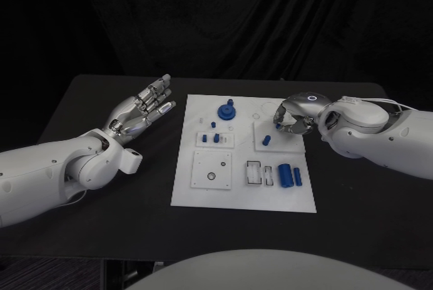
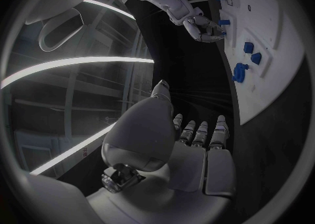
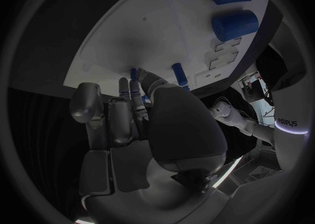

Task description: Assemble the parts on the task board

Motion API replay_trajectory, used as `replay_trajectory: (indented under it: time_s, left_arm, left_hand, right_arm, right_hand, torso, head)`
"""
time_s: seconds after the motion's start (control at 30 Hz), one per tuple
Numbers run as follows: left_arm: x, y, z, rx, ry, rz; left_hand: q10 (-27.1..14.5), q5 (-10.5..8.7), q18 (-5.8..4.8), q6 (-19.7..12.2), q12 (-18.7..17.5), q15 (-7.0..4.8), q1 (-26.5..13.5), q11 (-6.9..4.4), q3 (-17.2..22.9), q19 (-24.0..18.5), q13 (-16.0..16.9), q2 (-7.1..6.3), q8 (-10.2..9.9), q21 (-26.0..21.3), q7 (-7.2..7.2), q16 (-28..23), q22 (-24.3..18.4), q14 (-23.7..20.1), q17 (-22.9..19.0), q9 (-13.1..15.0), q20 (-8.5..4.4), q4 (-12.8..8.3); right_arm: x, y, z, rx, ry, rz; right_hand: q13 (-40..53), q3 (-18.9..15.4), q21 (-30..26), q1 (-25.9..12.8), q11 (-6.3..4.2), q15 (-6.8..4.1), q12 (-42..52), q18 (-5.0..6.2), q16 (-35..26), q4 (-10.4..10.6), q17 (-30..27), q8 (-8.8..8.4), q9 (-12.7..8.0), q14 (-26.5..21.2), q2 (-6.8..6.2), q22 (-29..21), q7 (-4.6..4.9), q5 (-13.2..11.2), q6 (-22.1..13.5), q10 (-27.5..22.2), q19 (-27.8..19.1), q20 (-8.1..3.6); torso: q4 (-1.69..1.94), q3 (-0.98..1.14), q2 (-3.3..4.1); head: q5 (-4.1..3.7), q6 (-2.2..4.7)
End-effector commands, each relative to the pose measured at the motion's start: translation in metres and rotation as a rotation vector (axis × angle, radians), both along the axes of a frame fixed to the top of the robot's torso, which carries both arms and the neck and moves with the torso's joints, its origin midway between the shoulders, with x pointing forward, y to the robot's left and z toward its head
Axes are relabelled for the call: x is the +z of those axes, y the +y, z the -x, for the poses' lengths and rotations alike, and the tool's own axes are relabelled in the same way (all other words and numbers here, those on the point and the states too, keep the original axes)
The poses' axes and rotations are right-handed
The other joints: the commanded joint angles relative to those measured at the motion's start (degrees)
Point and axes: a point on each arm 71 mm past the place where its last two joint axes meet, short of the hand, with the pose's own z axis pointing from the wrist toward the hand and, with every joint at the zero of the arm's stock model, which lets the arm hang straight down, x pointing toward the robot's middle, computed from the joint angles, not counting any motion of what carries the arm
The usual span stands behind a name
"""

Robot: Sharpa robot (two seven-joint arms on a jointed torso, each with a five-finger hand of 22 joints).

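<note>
Your left hand [image 1: 142,108] is hovering over the bare worktop [image 1: 117,215] near its left edge, just beside the task board [image 1: 243,199], with its fingers stretched out and apart, holding nothing; the left wrist view shows the same flat, spread fingers. The white task board is lying in the middle of the worktop, long side running from the near edge toward the far edge. On it you are seeing a blue knob-like part [image 1: 226,110] standing near the board's far end, two small blue parts [image 1: 212,138] in the panel below it, and two blue cylinders [image 1: 289,175] lying side by side toward the near right corner. Your right hand [image 1: 293,118] is curling down over the board's far right area, fingertips gathered at a small blue part [image 3: 178,71]; you cannot tell whether they are actually gripping it.
</note>
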Motion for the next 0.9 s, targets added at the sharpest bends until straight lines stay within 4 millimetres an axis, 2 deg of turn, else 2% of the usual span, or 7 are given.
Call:
replay_trajectory:
  time_s: [0.03,0.07,0.1,0.3,0.9]
  left_arm:
    - [0.0062,-0.0013,0.0024,-0.026,-0.077,0.069]
    - [0.006,-0.0014,0.0024,-0.026,-0.076,0.069]
    - [0.0059,-0.0015,0.0024,-0.027,-0.075,0.069]
    - [0.0047,-0.0019,0.0021,-0.03,-0.069,0.068]
    - [0.0012,-0.0038,0.0027,-0.038,-0.054,0.067]
  left_hand:
    - [0.15,0.05,0.95,0.03,-0.2,0.36,0.73,0.4,-0.11,0.03,0.01,-0.04,-0.01,0.16,0.57,-0.21,0.08,-0.02,-0.09,0.1,0.45,-0.2]
    - [0.18,0.05,0.95,0.09,-0.19,0.42,0.84,0.47,-0.11,0.06,0.01,-0.01,0.0,0.17,0.67,-0.21,0.07,-0.02,-0.09,0.11,0.53,-0.24]
    - [0.19,8.43,0.97,0.15,-0.18,0.65,1.99,0.7,0.3,0.28,0.02,-0.06,0.02,0.17,0.98,-0.21,-0.02,-0.02,-0.09,0.15,0.9,-0.4]
    - [0.31,8.96,1.0,0.36,-0.15,0.84,2.04,0.84,0.18,0.45,0.05,-0.04,0.04,0.25,1.21,-0.21,0.27,-0.02,-0.09,0.15,1.04,-0.26]
    - [0.56,9.69,1.06,0.84,-0.09,1.88,2.95,1.31,0.29,1.26,0.12,0.36,0.1,0.62,2.02,-0.21,1.25,-0.02,-0.09,0.2,1.72,-0.46]
  right_arm:
    - [-0.001,-0.0011,-0.0007,-0.011,-0.014,0.0]
    - [-0.0016,-0.0012,-0.0009,-0.011,-0.013,0.001]
    - [-0.0021,-0.0013,-0.001,-0.011,-0.011,0.002]
    - [-0.007,-0.0008,-0.0004,-0.011,0.0,0.006]
    - [-0.0095,0.0022,-0.0007,0.007,-0.011,-0.008]
  right_hand:
    - [-0.26,0.33,0.39,0.08,-0.06,-0.15,-0.01,-0.52,0.38,-0.09,0.08,0.34,0.11,0.22,0.32,8.09,-0.03,0.15,0.54,0.65,0.36,-0.08]
    - [-0.39,0.4,0.52,0.07,-0.09,-0.11,-0.04,-0.55,0.38,-0.15,0.04,0.44,0.17,0.22,0.32,8.13,-0.04,0.14,0.78,1.02,0.43,-0.07]
    - [-0.48,0.45,0.52,0.08,-0.12,-0.08,-0.05,-0.56,0.44,-0.19,0.12,0.51,0.22,0.27,0.34,8.13,-0.04,0.14,0.96,1.3,0.45,-0.07]
    - [-1.14,0.78,0.71,0.09,-0.23,0.33,-0.29,-0.64,0.51,-0.52,0.07,0.85,0.45,0.33,0.37,8.18,-0.02,0.14,1.96,3.22,0.6,0.18]
    - [-2.54,1.9,0.4,0.93,-0.32,0.54,-1.35,-0.54,-0.19,-1.69,-1.27,1.2,0.73,-0.23,0.84,8.09,0.1,0.14,3.51,6.36,0.42,0.49]
  torso:
    - [0.02,-0.04,0.01]
    - [0.0,-0.04,0.01]
    - [-0.01,-0.03,0.0]
    - [0.02,-0.01,0.03]
    - [-0.01,-0.01,0.01]
  head:
    - [0.06,0.01]
    - [0.1,0.01]
    - [0.12,0.01]
    - [0.16,0.01]
    - [0.3,0.01]
